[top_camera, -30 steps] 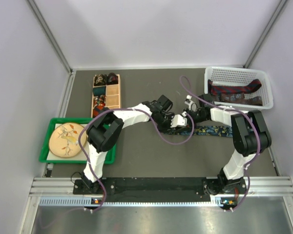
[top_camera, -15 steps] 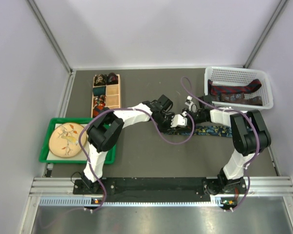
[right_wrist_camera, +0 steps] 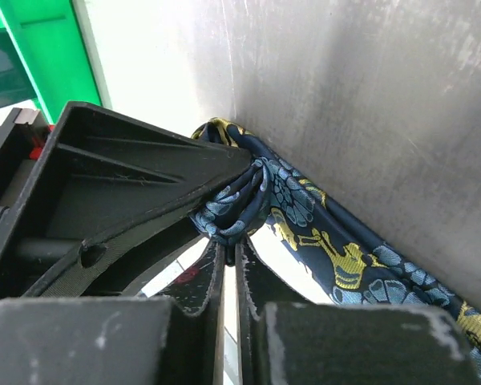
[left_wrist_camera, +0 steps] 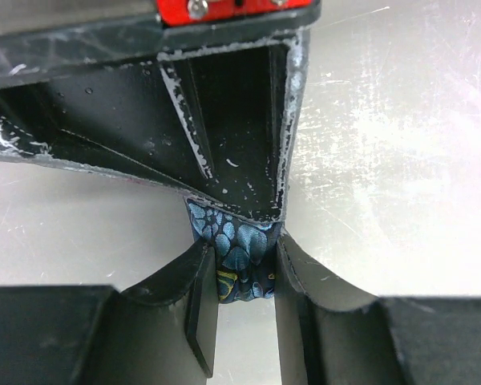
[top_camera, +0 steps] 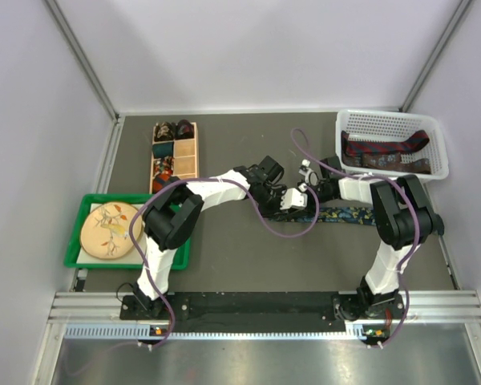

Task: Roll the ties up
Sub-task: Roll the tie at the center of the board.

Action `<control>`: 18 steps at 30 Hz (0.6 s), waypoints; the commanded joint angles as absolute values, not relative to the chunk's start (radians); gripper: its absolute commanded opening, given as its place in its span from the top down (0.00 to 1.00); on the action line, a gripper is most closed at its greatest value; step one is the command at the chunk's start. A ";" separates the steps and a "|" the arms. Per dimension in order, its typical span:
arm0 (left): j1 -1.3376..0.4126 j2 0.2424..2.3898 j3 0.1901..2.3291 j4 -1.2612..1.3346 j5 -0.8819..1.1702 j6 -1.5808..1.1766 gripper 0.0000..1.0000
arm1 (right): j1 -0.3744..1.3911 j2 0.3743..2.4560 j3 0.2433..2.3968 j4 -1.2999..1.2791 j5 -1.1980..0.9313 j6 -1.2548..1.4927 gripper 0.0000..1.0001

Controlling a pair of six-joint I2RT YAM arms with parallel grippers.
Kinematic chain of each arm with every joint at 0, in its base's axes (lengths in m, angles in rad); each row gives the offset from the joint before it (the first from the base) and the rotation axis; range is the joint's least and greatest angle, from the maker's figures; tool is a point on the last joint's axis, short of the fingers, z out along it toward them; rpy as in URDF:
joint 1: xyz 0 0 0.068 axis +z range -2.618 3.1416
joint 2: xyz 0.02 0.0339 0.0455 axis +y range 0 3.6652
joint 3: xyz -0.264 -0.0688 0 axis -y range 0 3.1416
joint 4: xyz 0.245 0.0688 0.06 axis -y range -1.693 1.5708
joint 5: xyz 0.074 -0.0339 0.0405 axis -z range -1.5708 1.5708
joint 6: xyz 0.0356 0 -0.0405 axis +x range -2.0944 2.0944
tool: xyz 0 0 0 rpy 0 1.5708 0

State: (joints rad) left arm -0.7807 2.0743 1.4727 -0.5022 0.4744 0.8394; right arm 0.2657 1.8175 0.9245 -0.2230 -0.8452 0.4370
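Note:
A dark blue floral tie (top_camera: pixel 349 214) lies flat on the mat right of centre, and its left end is bunched up between my two grippers. In the left wrist view, my left gripper (left_wrist_camera: pixel 242 265) is shut on the gathered roll of tie (left_wrist_camera: pixel 228 233). My right gripper (right_wrist_camera: pixel 229 239) faces it from the other side, jaws shut, with a fold of the tie (right_wrist_camera: pixel 321 241) pinched at the very tips. From above, the left gripper (top_camera: pixel 282 199) and the right gripper (top_camera: pixel 301 191) nearly touch. More dark red ties (top_camera: pixel 385 147) lie in the white basket (top_camera: pixel 433 128).
A wooden divided box (top_camera: pixel 187 154) at the back left holds several small rolled ties. A green tray (top_camera: pixel 78 241) with a painted plate (top_camera: pixel 108 228) sits at the left. Purple cables loop over both arms near the grippers.
My right gripper opened briefly, then closed on the tie's fold and shifted slightly left toward the left gripper. The left gripper kept its hold and stayed put.

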 commanded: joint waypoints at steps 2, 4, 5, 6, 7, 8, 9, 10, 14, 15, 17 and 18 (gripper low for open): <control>-0.776 2.141 1.431 -0.614 0.397 0.847 0.70 | 0.268 1.806 0.966 -0.250 -0.778 0.387 0.77; -0.776 2.140 1.431 -0.617 0.396 0.848 0.70 | 0.267 1.787 0.973 -0.249 -0.784 0.391 0.67; -0.776 2.140 1.431 -0.618 0.396 0.848 0.70 | 0.267 1.779 0.973 -0.247 -0.791 0.400 0.65; -0.776 2.140 1.431 -0.620 0.397 0.850 0.70 | 0.267 1.773 0.973 -0.245 -0.793 0.405 0.64; -0.776 2.138 1.431 -0.620 0.396 0.851 0.70 | 0.265 1.764 0.971 -0.241 -0.799 0.410 0.64; -0.776 2.137 1.431 -0.620 0.397 0.851 0.70 | 0.262 1.761 0.971 -0.235 -0.801 0.417 0.64; -0.776 2.138 1.430 -0.620 0.396 0.853 0.70 | 0.262 1.761 0.969 -0.229 -0.801 0.419 0.65; -0.776 2.138 1.431 -0.620 0.397 0.853 0.70 | 0.261 1.761 0.971 -0.222 -0.798 0.423 0.65; -0.776 2.140 1.433 -0.621 0.396 0.856 0.70 | 0.261 1.776 0.969 -0.184 -0.811 0.465 0.65; -0.776 2.141 1.433 -0.620 0.394 0.856 0.70 | 0.259 1.775 0.969 -0.172 -0.813 0.471 0.65; -0.776 2.141 1.433 -0.623 0.397 0.861 0.70 | 0.261 1.775 0.971 -0.163 -0.821 0.476 0.65; -0.776 2.140 1.431 -0.624 0.396 0.861 0.70 | 0.261 1.775 0.971 -0.161 -0.819 0.476 0.65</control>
